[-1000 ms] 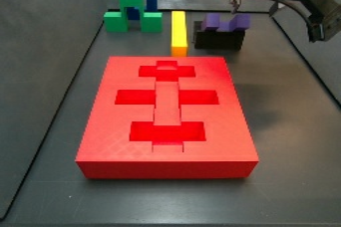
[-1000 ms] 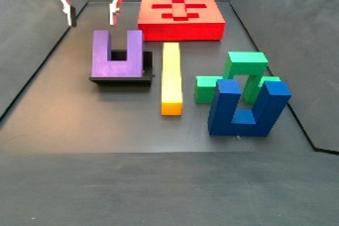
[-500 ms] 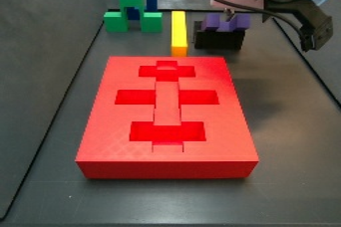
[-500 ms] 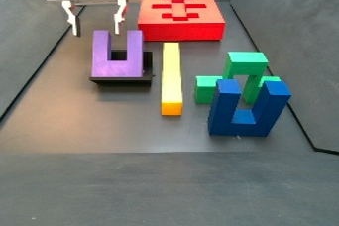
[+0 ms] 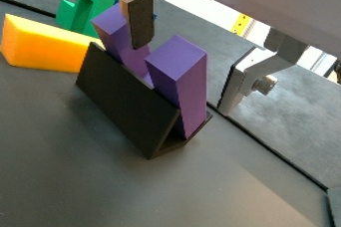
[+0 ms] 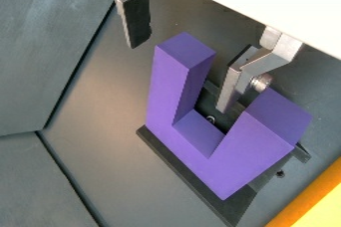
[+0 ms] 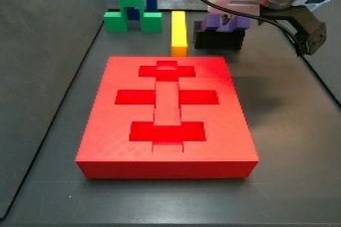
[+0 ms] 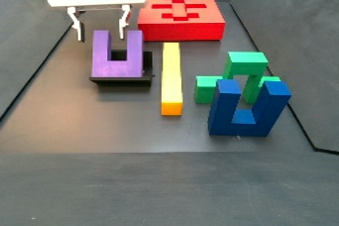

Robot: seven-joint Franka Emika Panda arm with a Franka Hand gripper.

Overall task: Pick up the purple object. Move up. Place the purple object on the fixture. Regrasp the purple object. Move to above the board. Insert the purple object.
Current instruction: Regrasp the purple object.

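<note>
Lower now than a moment ago, the gripper [image 8: 98,25] sits at the upper left of a side view with its fingers [image 6: 135,16] wide apart around one prong of the purple block [image 8: 115,55], holding nothing. That block stands in the fixture [image 5: 127,108], prongs up, beside the yellow bar [image 8: 171,75], and the red board [image 7: 168,111] lies apart.

Dark floor [image 8: 79,161] — board [image 8: 183,14], fixture [image 8: 122,79], yellow bar [image 8: 171,76], hand [image 8: 102,24] above.

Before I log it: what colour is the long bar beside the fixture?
Yellow bar, clearest in a side view.
</note>
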